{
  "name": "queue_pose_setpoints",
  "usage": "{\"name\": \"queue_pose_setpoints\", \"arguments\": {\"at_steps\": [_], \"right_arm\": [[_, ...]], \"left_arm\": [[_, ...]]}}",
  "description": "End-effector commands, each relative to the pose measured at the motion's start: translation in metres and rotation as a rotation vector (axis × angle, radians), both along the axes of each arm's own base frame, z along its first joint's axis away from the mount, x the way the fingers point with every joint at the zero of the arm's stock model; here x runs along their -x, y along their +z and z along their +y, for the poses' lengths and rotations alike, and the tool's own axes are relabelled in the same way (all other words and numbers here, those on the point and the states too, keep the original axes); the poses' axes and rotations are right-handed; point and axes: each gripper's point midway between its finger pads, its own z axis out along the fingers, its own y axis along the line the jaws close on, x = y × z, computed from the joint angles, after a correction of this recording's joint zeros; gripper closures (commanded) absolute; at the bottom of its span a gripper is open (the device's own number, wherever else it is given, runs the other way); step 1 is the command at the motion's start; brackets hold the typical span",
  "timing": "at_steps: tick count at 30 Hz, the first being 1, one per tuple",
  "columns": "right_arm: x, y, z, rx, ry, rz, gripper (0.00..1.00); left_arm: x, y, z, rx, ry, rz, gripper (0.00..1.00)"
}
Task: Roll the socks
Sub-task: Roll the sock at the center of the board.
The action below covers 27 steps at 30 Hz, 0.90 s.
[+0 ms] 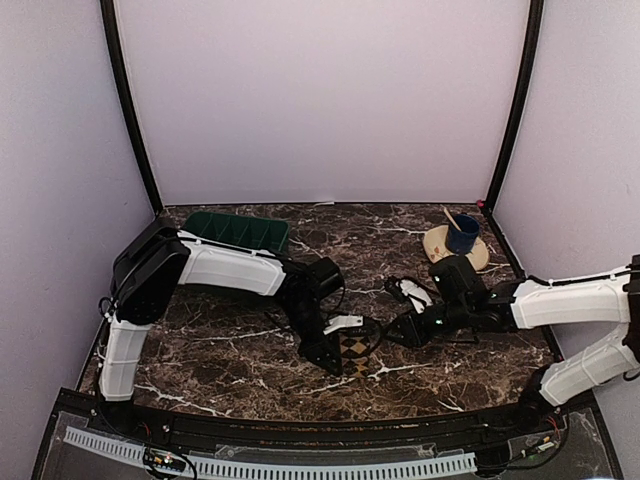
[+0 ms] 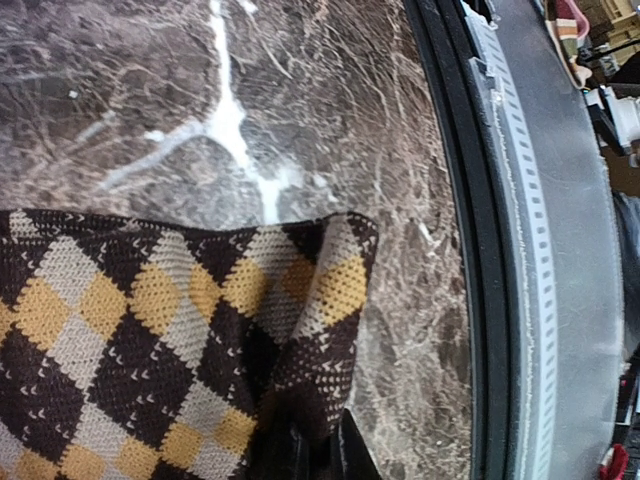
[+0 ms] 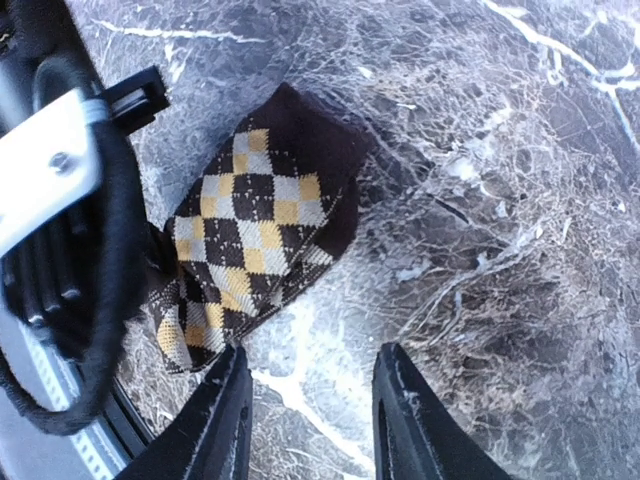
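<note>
Sock [image 3: 255, 225], checked in dark brown, yellow and grey diamonds with one plain dark end, lies on the marble table [image 1: 220, 350] between the two claws. The left claw [image 2: 318, 455] sits at one edge of it. From the left wrist, the fabric there folds over, bunches upward and runs in between the dark fingertips at the bottom of the view, so this claw looks closed on a pinch of the sock. The rest of the cloth spreads flat away from it. The right claw [image 3: 315, 350] hangs on the other side, just short of the sock and not touching it. Its two black fingers are partly open with only bare marble between them, and the sock lies ahead of them and off to their left. Past the sock, from the right wrist, the left arm's black cable [image 3: 95, 330] loops beside a white bracket. Beside the left claw run the table's black rim and a pale perforated strip [image 2: 540, 300]. From above, a green tray [image 1: 240, 230] stands well behind the left claw at the back wall. A blue cup [image 1: 463, 236] on a round wooden plate [image 1: 438, 246] sits well beyond the right claw, in the far right corner.
</note>
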Motion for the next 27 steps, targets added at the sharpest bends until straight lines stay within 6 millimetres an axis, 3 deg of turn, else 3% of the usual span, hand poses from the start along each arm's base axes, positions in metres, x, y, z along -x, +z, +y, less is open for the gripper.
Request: {"name": "queue_pose_setpoints", "arguments": {"at_steps": [1, 13, 27], "right_arm": [[-0.001, 0.010, 0.002, 0.012, -0.047, -0.141, 0.62], [0.044, 0.024, 0.024, 0.076, 0.098, -0.391, 0.61], [0.091, 0.016, 0.073, 0.221, 0.397, -0.585, 0.60]], "left_arm": [[0.018, -0.006, 0.014, -0.081, -0.003, 0.154, 1.00], [0.004, -0.012, 0.019, -0.109, 0.058, 0.279, 1.00], [-0.004, -0.021, 0.023, -0.130, 0.091, 0.368, 1.00]]}}
